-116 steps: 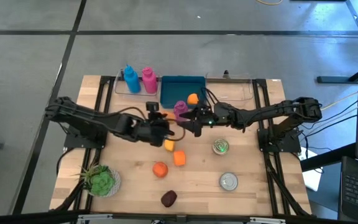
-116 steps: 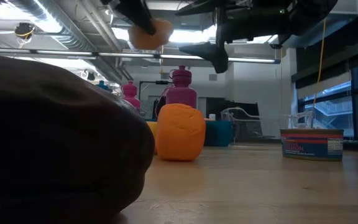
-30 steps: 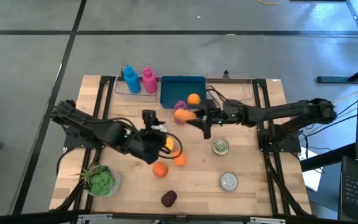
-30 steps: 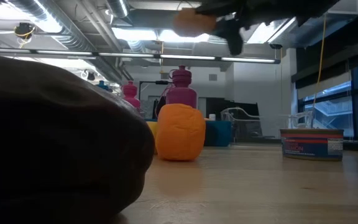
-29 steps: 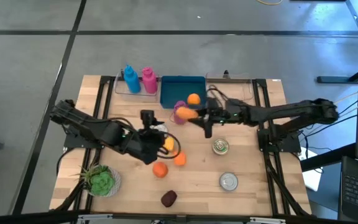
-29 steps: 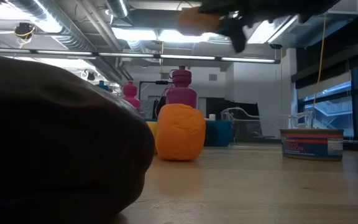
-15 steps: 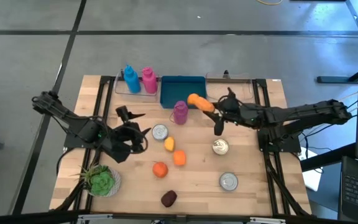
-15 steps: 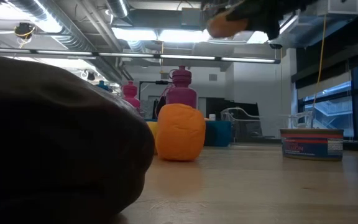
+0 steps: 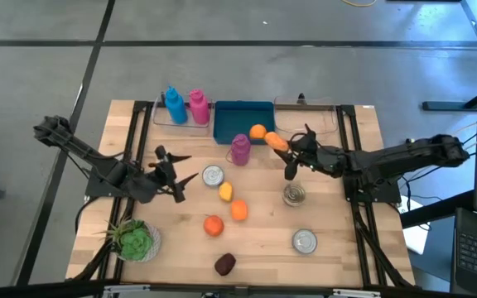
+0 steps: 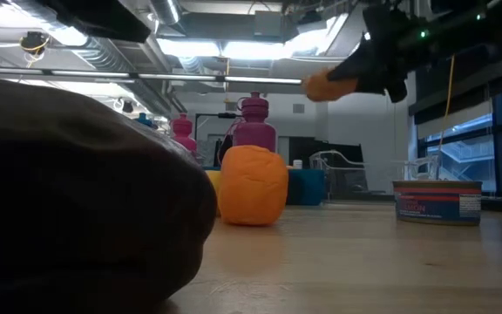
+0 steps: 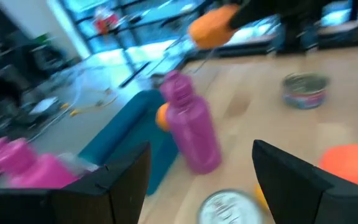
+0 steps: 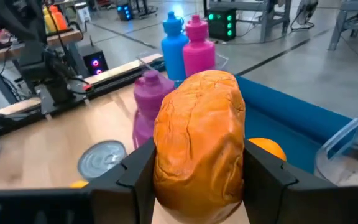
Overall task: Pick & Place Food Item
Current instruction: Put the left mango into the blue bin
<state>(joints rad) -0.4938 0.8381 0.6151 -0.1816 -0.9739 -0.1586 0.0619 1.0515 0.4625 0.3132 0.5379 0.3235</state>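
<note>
Now the right gripper (image 9: 286,149), jaws clamped on an orange bread-like food piece (image 12: 199,143), carries it beside the blue plastic bin (image 9: 243,118), w/ next move prob. a lowering into it, while the left gripper (image 9: 171,175) waits wide open.

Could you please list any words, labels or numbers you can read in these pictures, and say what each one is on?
None can be read.
Can label, low view: red and blue bands with white lettering, too blurred to read.
Can tops, high view: print too small to read.

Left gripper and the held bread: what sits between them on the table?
In the high view, a can and the purple bottle sit between the open left gripper and the bread held by the right gripper.
</note>
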